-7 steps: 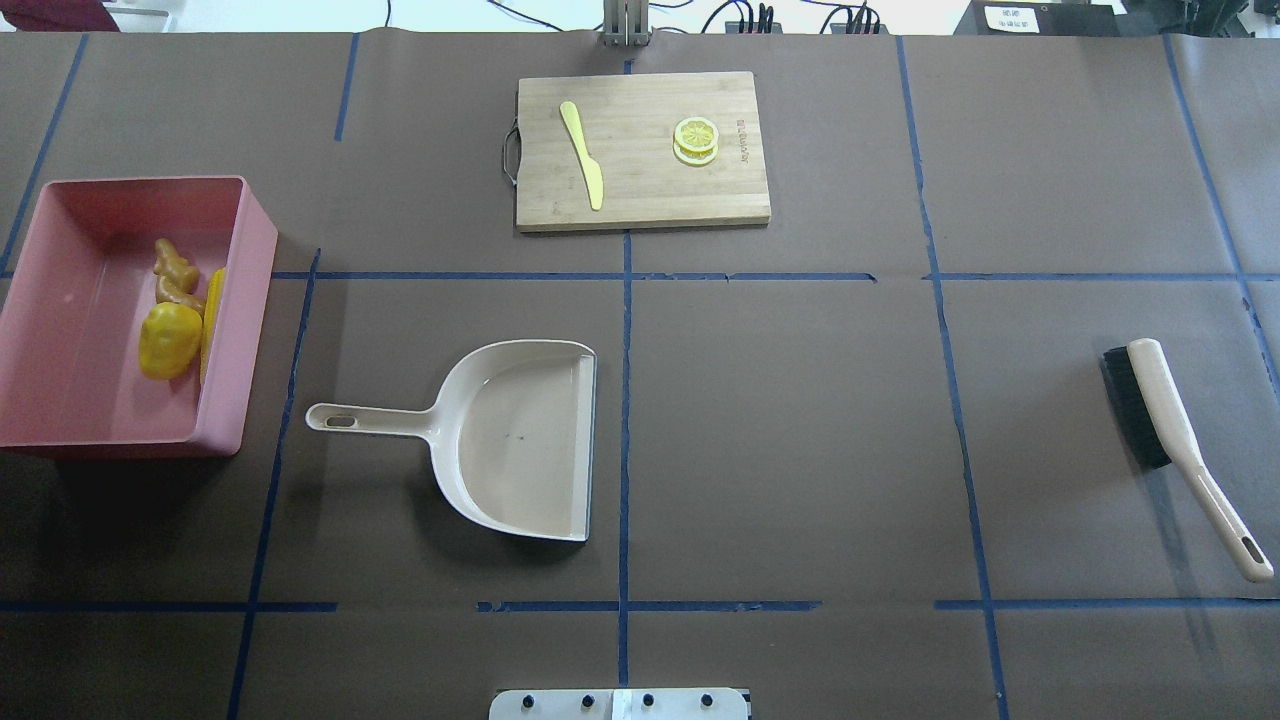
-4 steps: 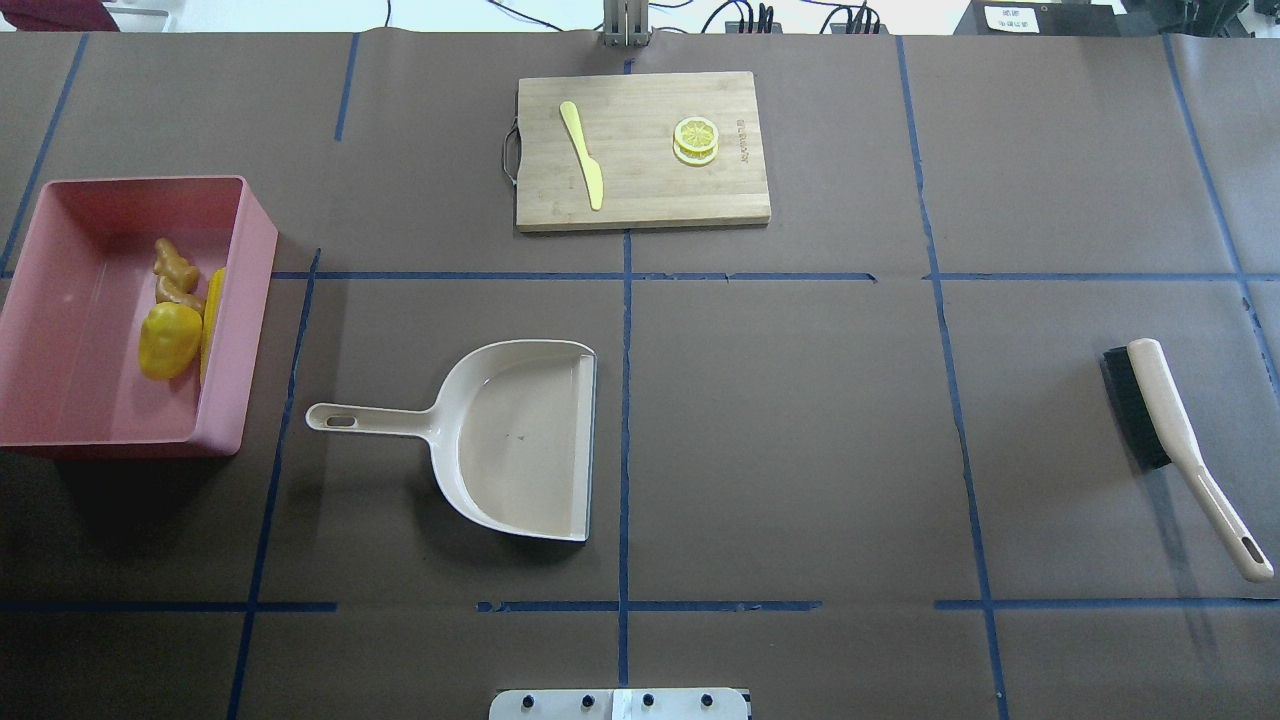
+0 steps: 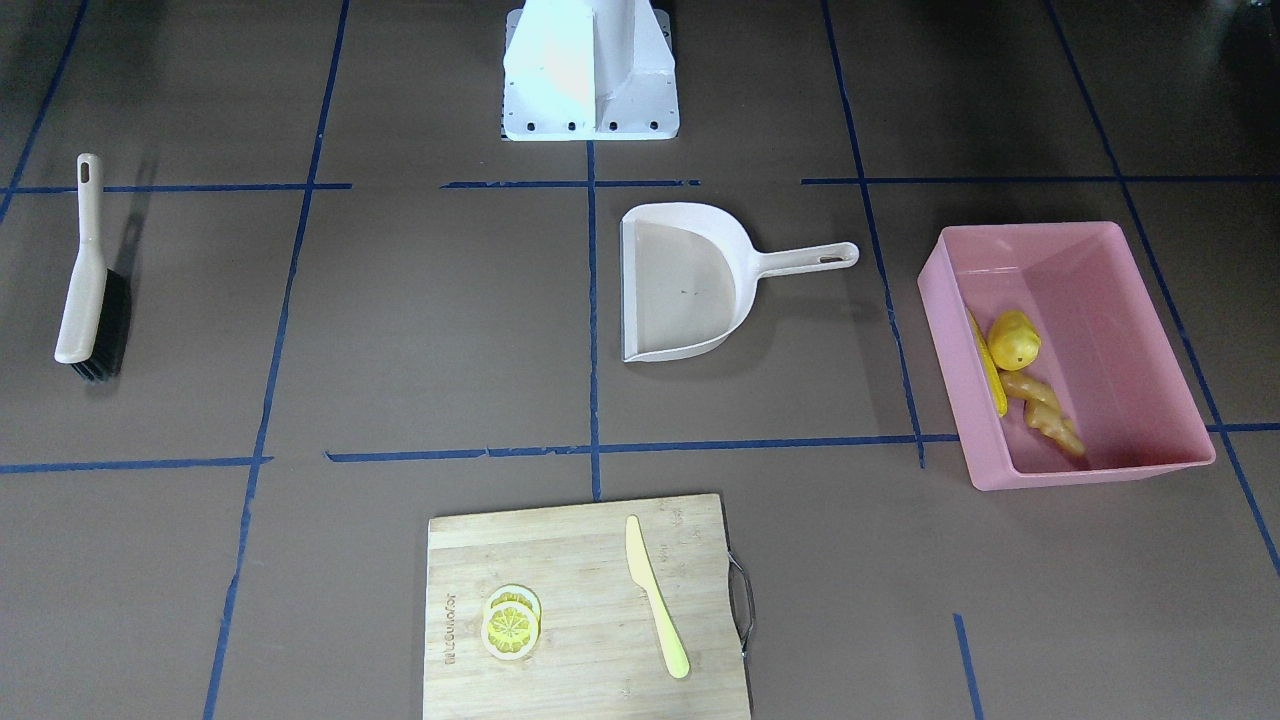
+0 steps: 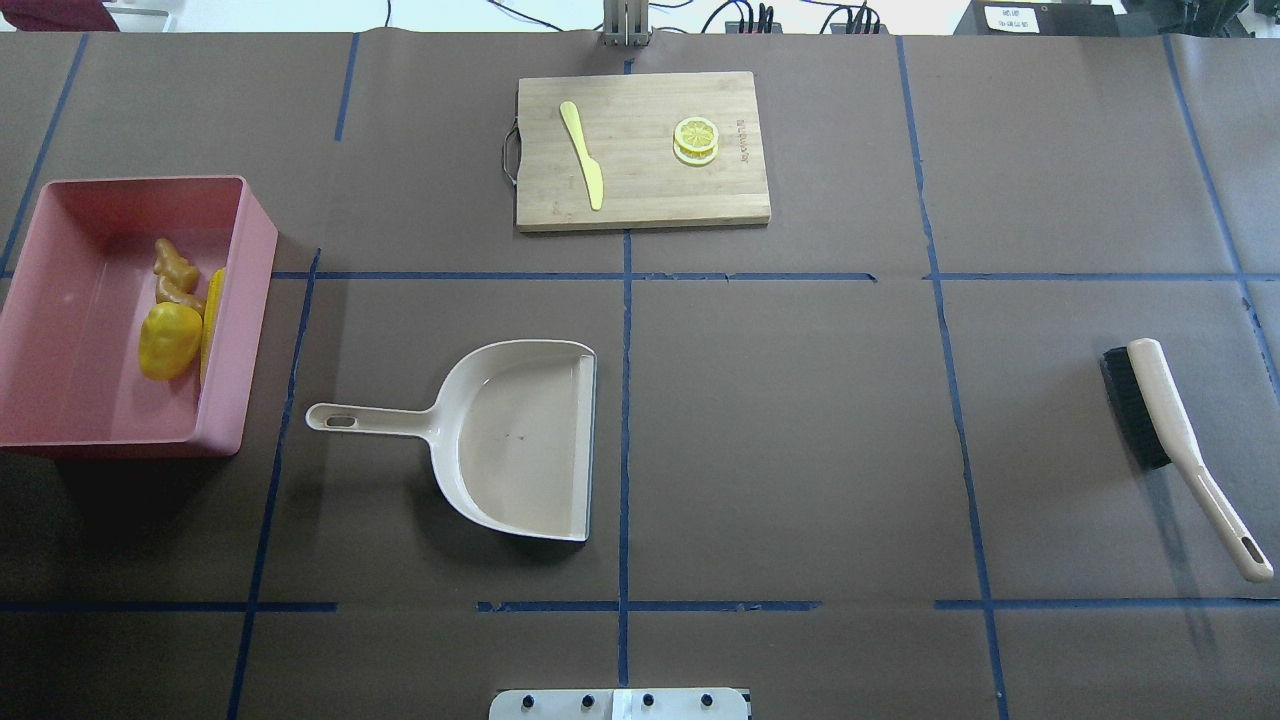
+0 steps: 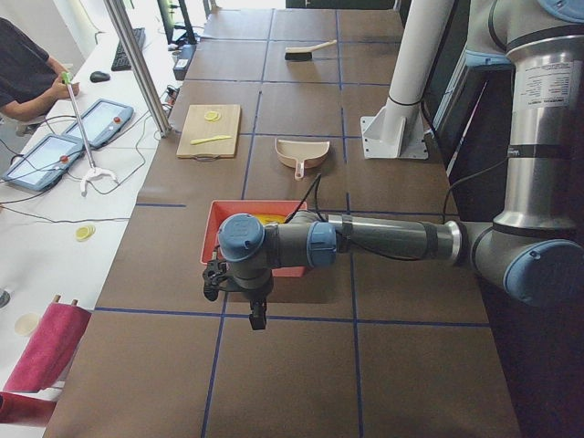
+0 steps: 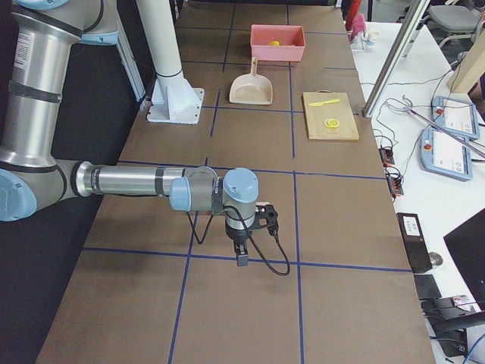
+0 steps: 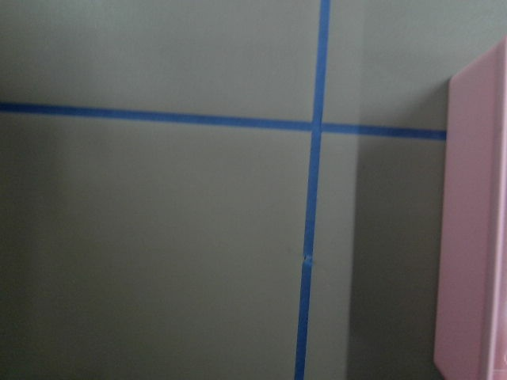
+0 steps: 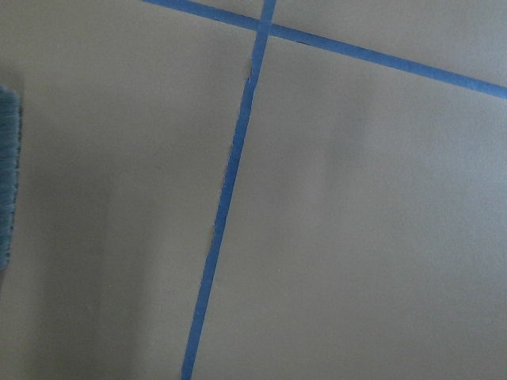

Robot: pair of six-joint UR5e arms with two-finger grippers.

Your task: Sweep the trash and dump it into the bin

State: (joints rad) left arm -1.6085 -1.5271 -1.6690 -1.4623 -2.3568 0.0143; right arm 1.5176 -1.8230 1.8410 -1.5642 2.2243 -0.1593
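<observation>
The corn cob (image 4: 212, 322), the yellow lump (image 4: 168, 341) and the ginger root (image 4: 172, 272) lie together inside the pink bin (image 4: 70, 400), while the left gripper (image 5: 257, 316) and the right gripper (image 6: 241, 258) hang over the table (image 4: 800, 400), and I cannot tell if either is open or closed.

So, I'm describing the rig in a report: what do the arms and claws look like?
Both are silver-grey tubes with pale blue round joint caps. The left arm has a white printed label on its upper segment and a black cable by the wrist. The right arm trails a looping black cable. The left claw and right claw are small and black.
</observation>
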